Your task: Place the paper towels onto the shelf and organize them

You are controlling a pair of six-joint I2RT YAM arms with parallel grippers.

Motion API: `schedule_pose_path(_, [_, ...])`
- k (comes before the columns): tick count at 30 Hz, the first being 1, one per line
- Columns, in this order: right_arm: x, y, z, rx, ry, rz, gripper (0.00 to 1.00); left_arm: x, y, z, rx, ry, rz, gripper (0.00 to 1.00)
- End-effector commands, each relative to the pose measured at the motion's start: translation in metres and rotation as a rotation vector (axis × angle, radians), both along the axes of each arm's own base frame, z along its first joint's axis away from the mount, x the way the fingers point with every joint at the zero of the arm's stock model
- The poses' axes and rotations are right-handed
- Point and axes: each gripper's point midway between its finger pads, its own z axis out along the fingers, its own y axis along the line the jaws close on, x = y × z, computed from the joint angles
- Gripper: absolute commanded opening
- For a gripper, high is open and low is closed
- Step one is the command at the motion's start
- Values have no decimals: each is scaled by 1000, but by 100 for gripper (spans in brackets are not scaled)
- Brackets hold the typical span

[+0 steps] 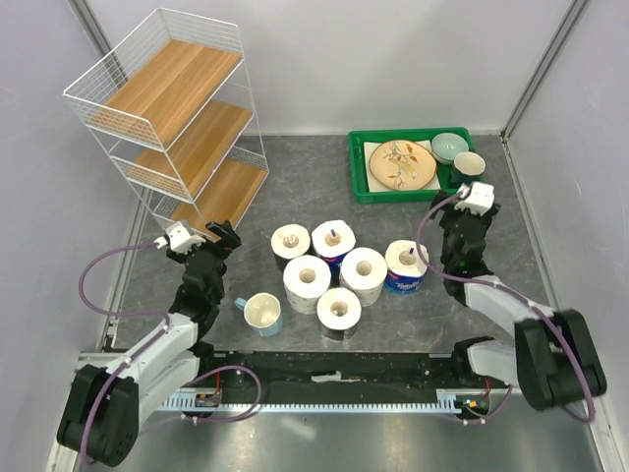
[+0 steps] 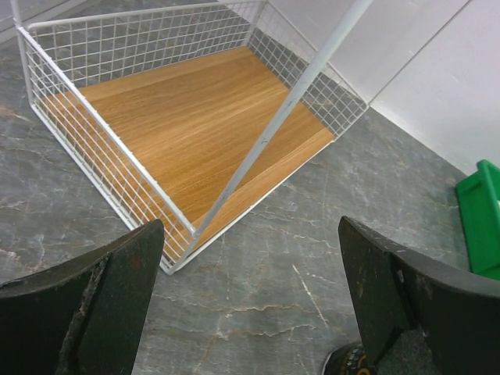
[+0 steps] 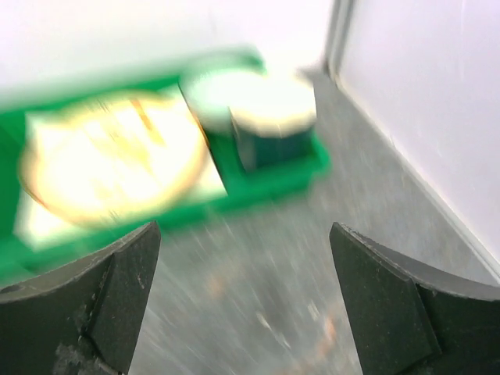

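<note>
- White wire and light-brown boards make up the shelf [image 1: 182, 118], which stands at the far left of the tabletop [image 1: 314, 177]. No roll shows on any of its three tiers.
- All six paper towels [image 1: 339, 275] stand upright in a tight cluster at the near middle, cores up, well apart from the shelf.
- Two of them, one at the far side [image 1: 332, 239] and one at the right end [image 1: 405, 265], show blue wrapping. The two big ones [image 1: 307, 282] sit in the middle of the group.
- The left pincer [image 2: 250, 266] is spread wide with nothing between its fingers. It hangs near the shelf's bottom corner, looking into the lowest board.
- The right pincer [image 3: 246, 266] is also wide apart and carries nothing. It faces the green tray [image 1: 359, 172] of dishes at the far right, and its view is blurred.
- A pale cup [image 1: 262, 313] sits just left of the cluster and is no part of the job.
- By my reading the task has not started: nothing is placed, and six rolls are left to grasp, carry and arrange.
</note>
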Motion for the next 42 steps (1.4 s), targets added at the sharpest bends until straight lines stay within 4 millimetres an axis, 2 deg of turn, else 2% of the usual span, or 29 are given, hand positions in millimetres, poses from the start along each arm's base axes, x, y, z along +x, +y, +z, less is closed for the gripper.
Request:
schedule_pose_path(1, [14, 20, 72, 131, -75, 62, 98, 1, 8, 3, 47, -2, 39, 99])
schedule_pose_path(2, [21, 30, 81, 172, -73, 100, 98, 1, 8, 3, 52, 1, 40, 99])
schedule_pose_path(3, [37, 51, 118, 211, -111, 200, 98, 1, 8, 3, 53, 0, 40, 100])
schedule_pose_path(4, [51, 72, 92, 239, 6, 256, 98, 1, 9, 4, 56, 0, 45, 100])
schedule_pose_path(5, [62, 87, 92, 244, 37, 309, 98, 1, 10, 3, 61, 3, 47, 99])
schedule_pose_path(6, [77, 109, 118, 246, 10, 379, 98, 2, 10, 5, 64, 1, 49, 99])
schedule_pose_path(7, [87, 137, 93, 211, 95, 425, 98, 2, 10, 6, 70, -1, 48, 100])
schedule_pose_path(8, [94, 151, 94, 199, 99, 451, 98, 2, 11, 6, 82, 1, 48, 100])
schedule_pose_path(9, [103, 167, 111, 195, 64, 480, 98, 2, 11, 8, 84, -3, 49, 100])
schedule_pose_path(10, [111, 192, 97, 190, 88, 521, 98, 2, 11, 10, 85, -8, 48, 99])
schedule_pose_path(15, [154, 258, 92, 269, 77, 642, 98, 0, 15, 11, 98, -10, 65, 99])
schedule_pose_path(19, [167, 309, 76, 304, 87, 746, 98, 0, 25, 10, 127, 1, 119, 100])
schedule_pose_path(20, [170, 319, 82, 306, 72, 762, 98, 1, 30, 12, 130, -1, 140, 100])
schedule_pose_path(21, [174, 327, 65, 299, 103, 767, 98, 1, 36, 9, 136, 11, 172, 100])
schedule_pose_path(22, [171, 338, 64, 295, 107, 785, 98, 2, 43, 9, 126, 11, 201, 99])
schedule_pose_path(24, [170, 349, 58, 282, 108, 802, 98, 7, 50, 11, 101, 6, 234, 99])
schedule_pose_path(25, [167, 356, 56, 272, 110, 814, 98, 11, 54, 5, 96, 27, 250, 97])
schedule_pose_path(27, [164, 361, 52, 248, 115, 819, 98, 21, 54, 10, 90, 20, 243, 94])
schedule_pose_path(28, [162, 361, 52, 244, 116, 820, 98, 25, 54, 4, 102, 45, 242, 89])
schedule_pose_path(35, [152, 348, 34, 186, 149, 803, 98, 36, 50, 9, 95, 12, 229, 73])
schedule_pose_path(39, [148, 344, 32, 175, 153, 801, 98, 35, 50, 9, 98, 11, 226, 73])
schedule_pose_path(42, [146, 343, 30, 179, 156, 800, 98, 32, 54, 9, 120, 17, 245, 79])
